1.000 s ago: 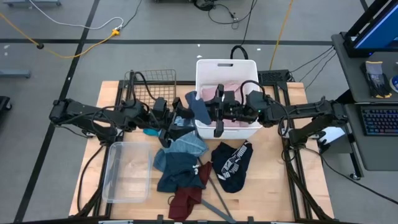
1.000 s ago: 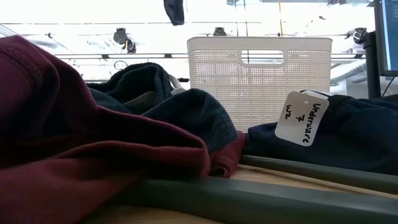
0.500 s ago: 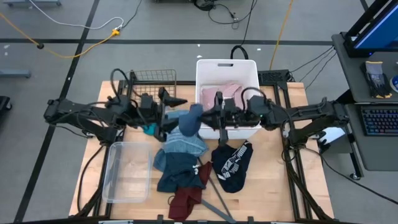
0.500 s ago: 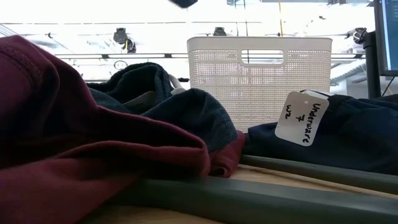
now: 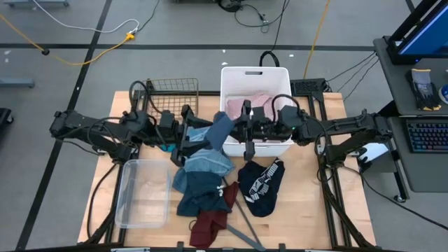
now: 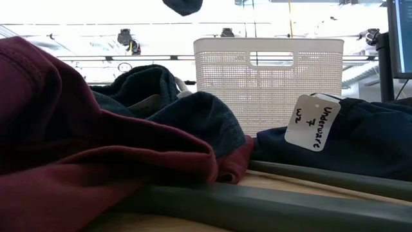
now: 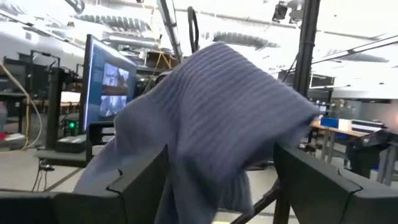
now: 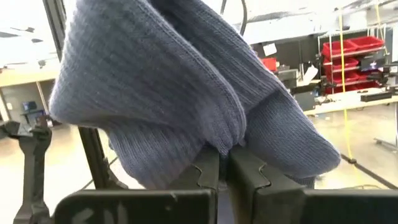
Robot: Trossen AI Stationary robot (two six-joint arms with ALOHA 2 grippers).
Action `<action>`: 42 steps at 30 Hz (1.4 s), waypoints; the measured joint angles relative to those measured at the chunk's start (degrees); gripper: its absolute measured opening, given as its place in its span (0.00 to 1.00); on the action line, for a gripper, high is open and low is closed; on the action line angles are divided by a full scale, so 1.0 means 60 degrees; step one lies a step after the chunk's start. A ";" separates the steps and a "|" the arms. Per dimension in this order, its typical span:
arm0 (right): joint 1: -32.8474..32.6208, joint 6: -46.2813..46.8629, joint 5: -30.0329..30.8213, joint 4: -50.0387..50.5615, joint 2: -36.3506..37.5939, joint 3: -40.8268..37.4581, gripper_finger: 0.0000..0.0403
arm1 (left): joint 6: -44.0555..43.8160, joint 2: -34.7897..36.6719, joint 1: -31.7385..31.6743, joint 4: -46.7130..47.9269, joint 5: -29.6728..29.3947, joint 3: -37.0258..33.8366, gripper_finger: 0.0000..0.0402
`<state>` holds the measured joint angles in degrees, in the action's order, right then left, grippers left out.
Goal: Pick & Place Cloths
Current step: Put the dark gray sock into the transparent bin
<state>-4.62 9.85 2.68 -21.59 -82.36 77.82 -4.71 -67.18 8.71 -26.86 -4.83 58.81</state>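
Cloths first: nearest me the maroon garment [image 6: 77,154] lies heaped at the table's front edge beside the grey hanger [image 6: 257,206], with the navy printed top [image 5: 260,185] just right of it. Behind those I see the light-blue striped shirt [image 5: 206,162] on the pile. Above that, the blue knitted piece [image 8: 168,81] hangs in the air by the white basket [image 5: 255,75], which has a pink shirt [image 5: 259,102] inside. My right gripper [image 8: 222,163] has its fingers pressed together, pinching that knit. My left gripper [image 7: 221,180] faces it with fingers spread wide, the knit draped between them.
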 joint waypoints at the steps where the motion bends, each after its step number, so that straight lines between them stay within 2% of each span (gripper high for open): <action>1: 0.0000 0.0009 -0.0003 0.0032 -0.0009 0.0000 0.01 | 0.0000 -0.0009 0.0001 0.0021 -0.0080 0.0000 0.74; 8: -0.0080 0.0342 -0.0016 -0.0028 -0.0145 0.0000 0.01 | -0.0005 -0.0423 -0.0002 -0.0150 -0.0509 -0.0007 0.74; 11: -0.0200 0.0341 0.0034 -0.0120 -0.0225 0.0000 0.01 | 0.0007 -0.0526 0.0001 -0.0201 -0.1184 -0.0004 0.74; 17: -0.0350 0.0349 0.0150 -0.0119 -0.0297 0.0004 0.01 | 0.0303 -0.0502 0.0010 -0.0338 -0.1836 -0.0004 0.71; 21: -0.0350 0.0356 0.0199 -0.0132 -0.0297 0.0004 0.01 | 0.0321 -0.0500 0.0012 -0.0432 -0.1849 -0.0004 0.55; 25: -0.0346 0.0496 0.0252 -0.0027 -0.0293 0.0004 0.01 | 0.0288 -0.0498 0.0019 -0.0319 -0.1797 -0.0004 0.28; 27: -0.0346 0.0502 0.0252 0.0102 -0.0282 0.0004 0.03 | 0.0288 -0.0467 0.0026 -0.0297 -0.1800 -0.0004 0.12; 28: -0.0346 0.0520 0.0242 0.0183 -0.0278 0.0004 0.05 | 0.0297 -0.0403 0.0039 -0.0229 -0.1766 -0.0004 0.07; 31: -0.0350 0.0794 0.0035 0.0510 -0.0277 0.0012 0.12 | 0.0310 -0.0224 0.0081 0.0283 -0.1496 -0.0005 0.05; 35: -0.0368 0.1078 -0.0407 0.1120 -0.0216 0.0015 0.19 | 0.0337 0.0350 0.0251 0.1157 -0.1655 -0.0007 0.02; 39: -0.0386 0.1095 -0.1230 0.1878 -0.0174 0.0015 0.23 | 0.0267 0.1027 0.0634 0.2144 -0.1621 -0.0002 0.02; 42: -0.0375 0.1107 -0.1438 0.2259 -0.0158 0.0015 0.24 | -0.0012 0.1616 0.1058 0.2756 -0.1525 -0.0006 0.02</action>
<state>-6.87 16.49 -5.95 -8.04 -83.31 77.91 -4.79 -57.48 15.06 -10.33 -13.99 58.77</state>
